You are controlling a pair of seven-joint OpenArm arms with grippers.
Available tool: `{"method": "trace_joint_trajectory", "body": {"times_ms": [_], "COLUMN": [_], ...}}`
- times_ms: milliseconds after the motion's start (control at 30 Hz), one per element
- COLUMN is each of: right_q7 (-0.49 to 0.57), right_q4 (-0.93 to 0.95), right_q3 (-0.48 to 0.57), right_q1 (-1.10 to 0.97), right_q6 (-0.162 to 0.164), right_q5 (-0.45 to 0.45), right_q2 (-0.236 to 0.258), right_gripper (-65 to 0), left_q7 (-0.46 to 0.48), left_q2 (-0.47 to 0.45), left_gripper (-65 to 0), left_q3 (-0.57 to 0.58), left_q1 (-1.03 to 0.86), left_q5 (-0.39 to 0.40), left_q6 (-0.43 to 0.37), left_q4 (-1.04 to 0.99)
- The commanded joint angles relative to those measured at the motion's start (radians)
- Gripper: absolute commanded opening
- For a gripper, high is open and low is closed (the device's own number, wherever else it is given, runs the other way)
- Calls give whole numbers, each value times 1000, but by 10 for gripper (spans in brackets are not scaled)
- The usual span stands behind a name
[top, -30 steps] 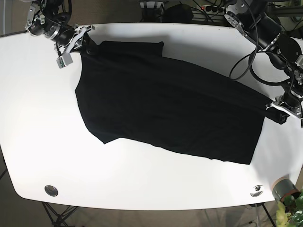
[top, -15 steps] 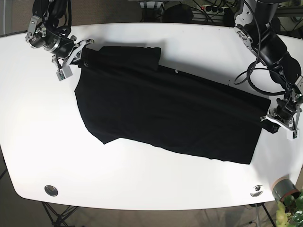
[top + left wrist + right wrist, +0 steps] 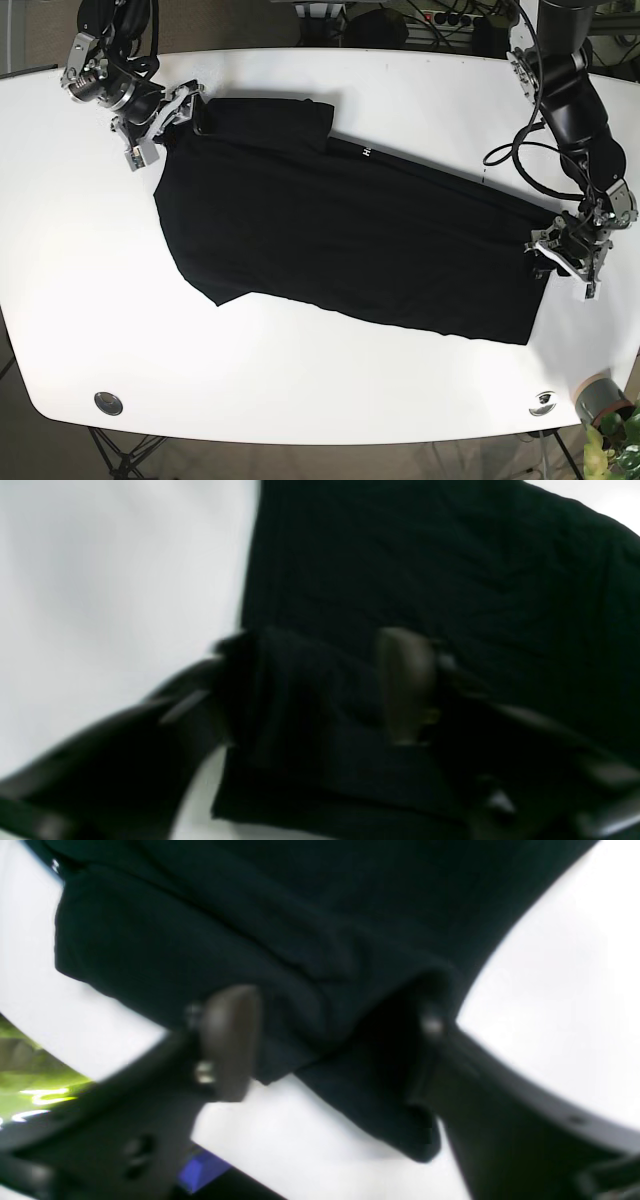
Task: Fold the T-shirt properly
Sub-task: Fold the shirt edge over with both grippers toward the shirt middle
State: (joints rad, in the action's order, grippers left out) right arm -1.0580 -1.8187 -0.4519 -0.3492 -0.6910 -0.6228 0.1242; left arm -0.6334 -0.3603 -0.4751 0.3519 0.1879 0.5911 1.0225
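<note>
While spread flat on the white table [image 3: 90,300] — black T-shirt [image 3: 340,240], opposite corners just released by left gripper [image 3: 562,250] and right gripper [image 3: 165,118].

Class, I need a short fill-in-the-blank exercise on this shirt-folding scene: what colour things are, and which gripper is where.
1. The T-shirt lying on the table is ____ in colour.
2. The table top is ____ in colour.
3. In the base view, the gripper at the shirt's upper left corner is the robot's ____ gripper.
4. Both the left gripper and its partner sit at the shirt's ____, not its middle.

Missing words: black; white; right; edges
</note>
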Motion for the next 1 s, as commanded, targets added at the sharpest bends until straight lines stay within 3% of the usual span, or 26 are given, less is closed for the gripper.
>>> {"method": "trace_joint_trajectory", "body": {"times_ms": [0, 233, 467, 600, 967], "right_q7": [23, 11, 15, 17, 17], "right_q4": [-98, -132, -129, -123, -34], "right_q3": [-5, -5, -5, -2, 3], "right_q1": [-17, -87, -158, -164, -130], "right_q6": [-7, -7, -7, -7, -7], "right_q5": [-19, -24, -73, -76, -85], "right_q2": [-14, -25, -45, -48, -68], "right_gripper": [-222, -220, -220, -220, -220], "left_q7": [28, 54, 229, 300, 315], "left_q2": [-24, -56, -59, -59, -52], "left_gripper": [-244, -244, -244, -244, -244], "left_q3": [-1, -1, 3, 62, 98], "left_q1": [28, 20, -57, -73, -84], "left_q5": [15, 17, 14, 14, 14], "left_q6": [0, 3, 3, 0, 0], "left_q4": [17, 19, 14, 12, 11]}}
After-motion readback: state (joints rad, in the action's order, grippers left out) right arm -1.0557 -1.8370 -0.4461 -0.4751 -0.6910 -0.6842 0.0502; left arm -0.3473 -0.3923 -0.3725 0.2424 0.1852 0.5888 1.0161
